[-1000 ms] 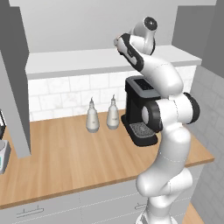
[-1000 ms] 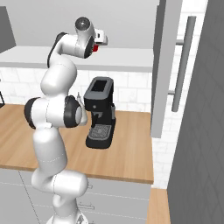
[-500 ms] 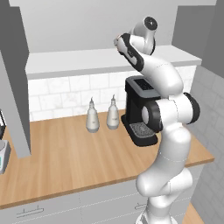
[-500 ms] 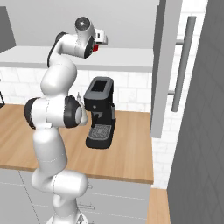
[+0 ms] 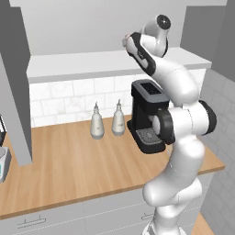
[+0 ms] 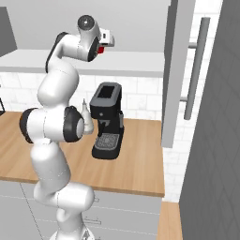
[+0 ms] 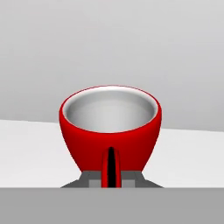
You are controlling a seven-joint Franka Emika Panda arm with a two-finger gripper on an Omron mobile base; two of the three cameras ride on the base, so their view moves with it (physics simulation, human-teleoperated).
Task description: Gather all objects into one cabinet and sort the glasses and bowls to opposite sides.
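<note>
Pincer [image 6: 108, 45] is pinching a red cup [image 7: 110, 129] by its handle, and we see the cup upright with a grey-white inside, sitting over the pale shelf [image 7: 35, 144] of the open wall cupboard. From the right base view the cup (just a red sliver) sits at the arm's raised hand, above the black coffee machine [image 6: 107, 120]. Two pale bottles [image 5: 96, 124] stand on the wooden tabletop [image 5: 69, 170] left of that machine.
</note>
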